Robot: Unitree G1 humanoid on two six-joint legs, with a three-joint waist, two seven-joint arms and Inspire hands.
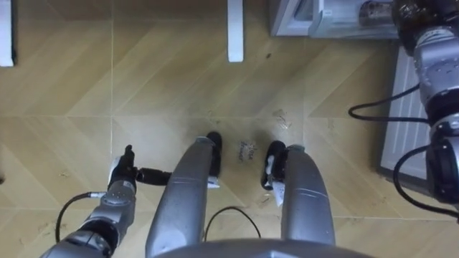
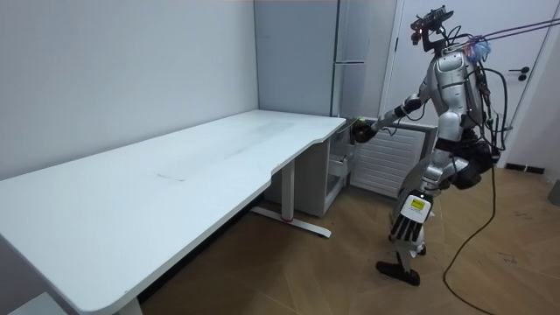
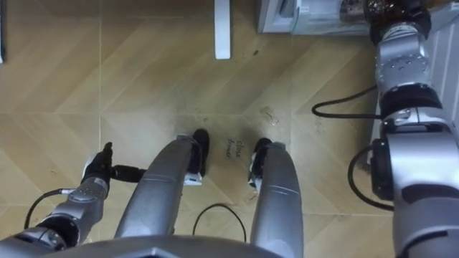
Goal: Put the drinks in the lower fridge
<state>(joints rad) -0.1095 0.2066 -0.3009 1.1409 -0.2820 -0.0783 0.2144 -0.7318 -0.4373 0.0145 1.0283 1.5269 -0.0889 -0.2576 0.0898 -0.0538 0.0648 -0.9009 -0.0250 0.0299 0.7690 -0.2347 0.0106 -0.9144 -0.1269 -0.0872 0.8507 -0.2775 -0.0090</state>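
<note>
We see the smooth grey boxy fridge far right on glossy wood-plank floor; a brownish drink (blurred) sits at its open front, beside the outstretched right hand, whose grip we cannot tell; the left hand hangs low, fingers straight

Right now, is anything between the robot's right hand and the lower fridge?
A brownish drink is. The right hand reaches out to the lower fridge, just past the end of the desk, and the drink shows between hand and fridge.

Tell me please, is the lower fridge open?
Open, it seems: the lower fridge shows inner shelves beyond the desk, near the right hand.
</note>
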